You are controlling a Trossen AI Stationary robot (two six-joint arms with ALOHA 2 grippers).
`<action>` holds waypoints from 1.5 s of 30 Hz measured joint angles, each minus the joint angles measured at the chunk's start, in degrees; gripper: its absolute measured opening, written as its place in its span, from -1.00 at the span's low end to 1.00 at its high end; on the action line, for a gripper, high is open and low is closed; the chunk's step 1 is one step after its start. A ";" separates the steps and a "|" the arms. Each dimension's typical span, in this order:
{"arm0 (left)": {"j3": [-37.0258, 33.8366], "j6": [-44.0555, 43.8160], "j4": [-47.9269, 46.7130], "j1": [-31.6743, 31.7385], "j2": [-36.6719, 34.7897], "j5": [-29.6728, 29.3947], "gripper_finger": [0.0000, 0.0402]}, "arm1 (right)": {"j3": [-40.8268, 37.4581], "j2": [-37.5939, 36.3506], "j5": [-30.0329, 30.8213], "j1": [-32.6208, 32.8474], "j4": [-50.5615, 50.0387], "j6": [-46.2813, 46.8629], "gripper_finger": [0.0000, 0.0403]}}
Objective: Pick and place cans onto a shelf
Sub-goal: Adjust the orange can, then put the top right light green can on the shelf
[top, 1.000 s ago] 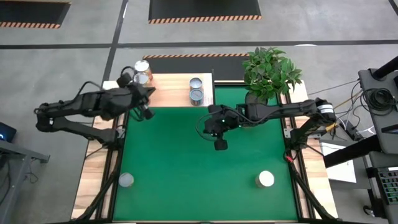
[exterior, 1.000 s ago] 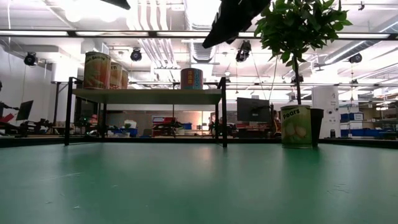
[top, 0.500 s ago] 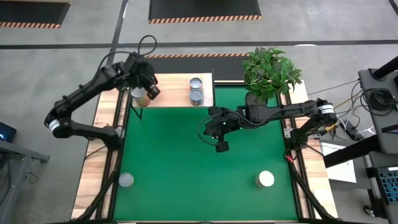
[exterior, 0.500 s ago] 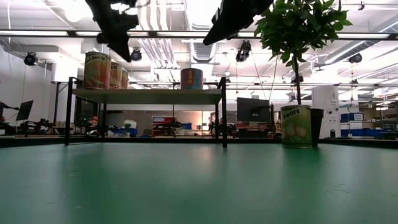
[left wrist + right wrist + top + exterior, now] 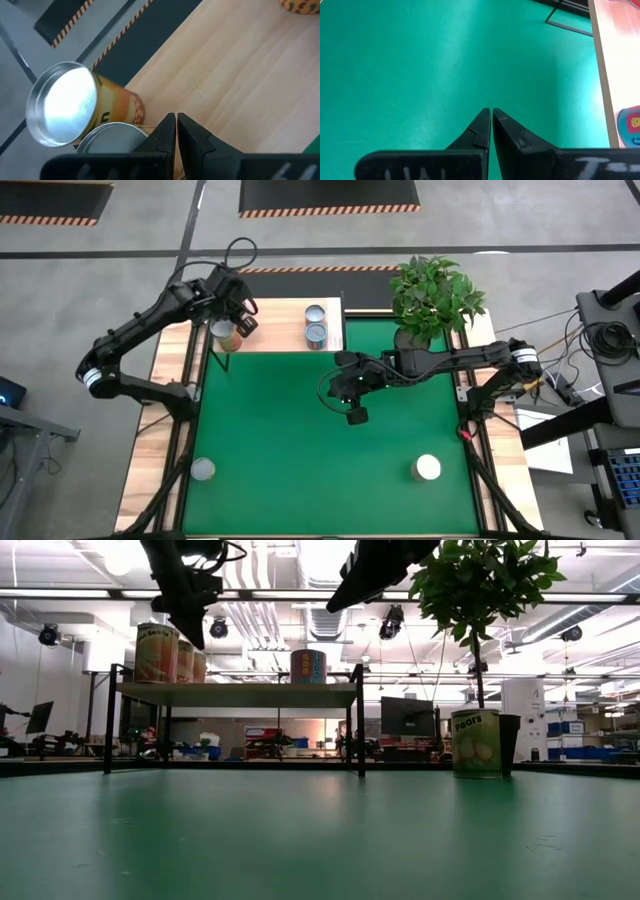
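Note:
The shelf [image 5: 280, 326], a light wood plank on thin black legs [image 5: 240, 693], stands at the table's far edge. Two cans [image 5: 315, 323] stand on its right part and three more [image 5: 226, 335] at its left end [image 5: 65, 110]. My left gripper [image 5: 245, 326] hangs shut above the shelf's left end, just right of those cans [image 5: 176, 131], and I see no touch. My right gripper [image 5: 355, 415] is shut above the middle of the green mat [image 5: 491, 120], holding nothing. Two more cans stand near the front, one left [image 5: 203, 469] and one right [image 5: 427, 468].
A potted plant [image 5: 435, 295] stands at the far right corner beside the shelf. In the low view a green-labelled can [image 5: 476, 743] stands in front of its pot. The green mat [image 5: 300, 440] between the shelf and the front cans is bare.
My left arm has swung from the table's left side toward the far edge, and its gripper has come down and turned over the shelf's left end. It has stayed shut and has been almost still for the last half second.

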 joint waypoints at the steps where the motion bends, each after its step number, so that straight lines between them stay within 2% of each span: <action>1: 0.00 -0.25 -0.10 0.02 -0.04 -0.15 -1.00 | 0.00 0.00 0.00 0.00 0.00 0.10 -0.96; 11: -0.02 -0.57 -0.26 -0.30 -0.56 -0.13 -1.00 | 0.00 0.00 -0.02 0.00 -0.02 0.90 -0.96; 15: 0.69 -1.50 0.80 -2.60 -3.23 -0.13 -1.00 | 0.00 0.00 -0.02 0.00 -0.04 0.99 -0.96; 20: -1.09 -6.18 8.10 -11.75 -11.08 1.03 -1.00 | 0.00 -0.29 -0.08 0.02 -2.27 4.42 -0.96; 28: -11.60 -8.27 28.31 -36.72 -20.62 1.31 -1.00 | 0.19 -0.52 -0.05 0.02 -13.65 16.49 -0.96; 33: -18.26 -6.63 39.68 -48.92 -23.69 -4.00 -1.00 | 0.91 -0.84 -0.12 -0.47 -19.94 23.21 -0.96; 39: -22.62 -3.45 43.74 -56.22 -26.08 -12.30 -1.00 | 1.56 -1.14 0.02 -2.49 -32.61 30.75 -0.96; 45: -24.28 -3.80 43.67 -56.89 -27.24 -12.76 -1.00 | 0.90 -2.22 0.71 -6.51 -40.53 35.04 -0.96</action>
